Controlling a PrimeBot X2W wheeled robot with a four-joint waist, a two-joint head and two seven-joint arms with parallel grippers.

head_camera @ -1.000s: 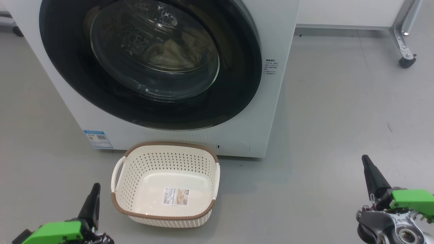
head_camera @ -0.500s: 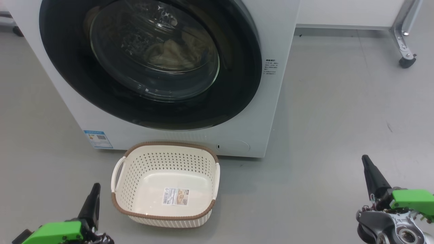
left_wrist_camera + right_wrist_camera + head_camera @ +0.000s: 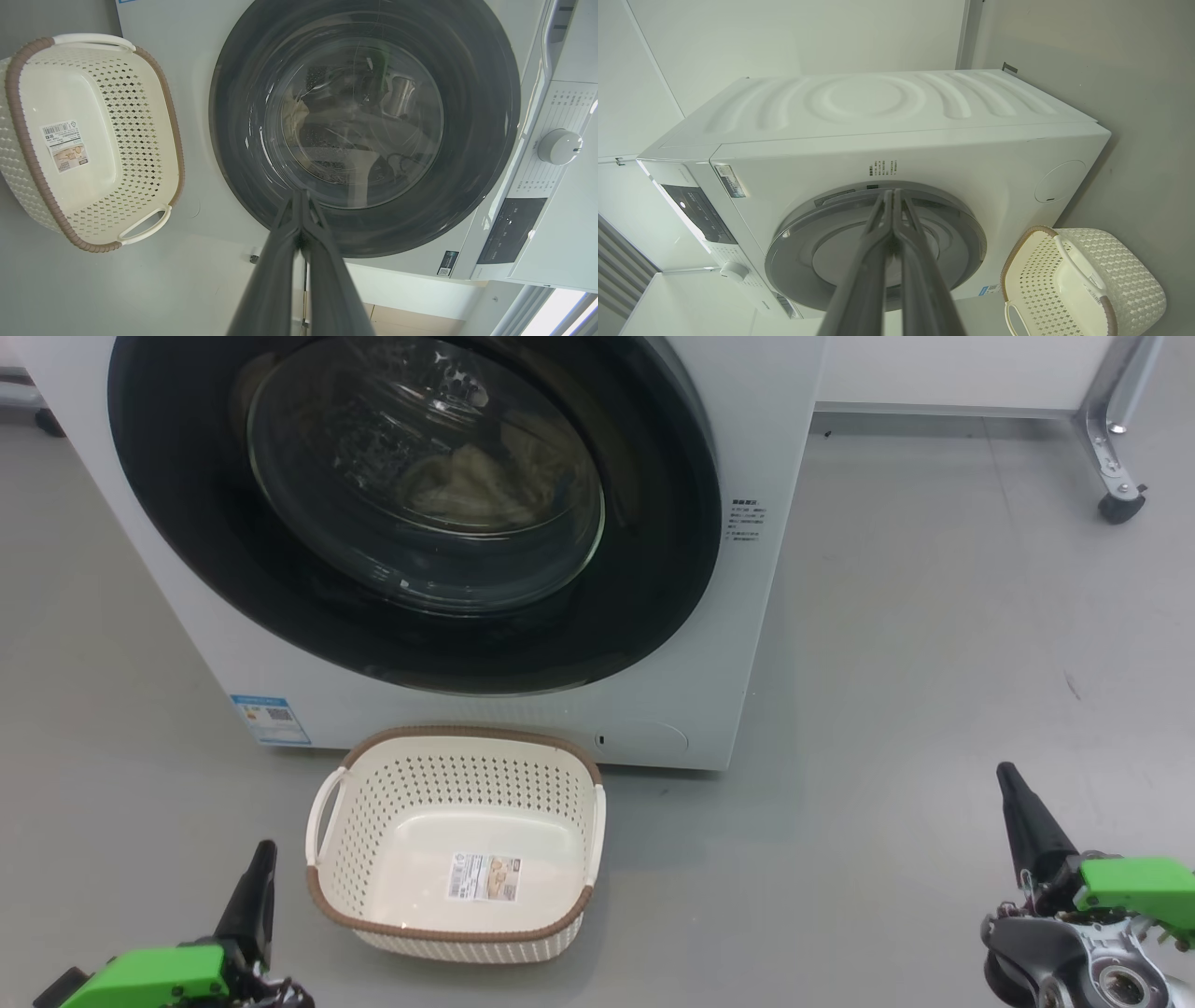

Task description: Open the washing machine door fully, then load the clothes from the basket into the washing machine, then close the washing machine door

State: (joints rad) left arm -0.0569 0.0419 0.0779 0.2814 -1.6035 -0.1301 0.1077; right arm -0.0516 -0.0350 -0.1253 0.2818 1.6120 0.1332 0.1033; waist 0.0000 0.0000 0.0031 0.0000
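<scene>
Now one washing machine (image 3: pixel 747 616) is standing with its one round door (image 3: pixel 187 541) sitting shut, and cream clothes (image 3: pixel 467 485) are lying behind the door glass (image 3: pixel 523 569); how many pieces, I cannot tell. One basket (image 3: pixel 467 735) is sitting on the floor (image 3: pixel 934 616) just before the machine. The left pincer (image 3: pixel 264 859) and the right pincer (image 3: pixel 1010 784) are both hanging closed, gripping nothing.

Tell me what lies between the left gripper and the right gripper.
In the head view, the basket sits between the left gripper and the right gripper, nearer the left; the rest is bare grey floor.
</scene>
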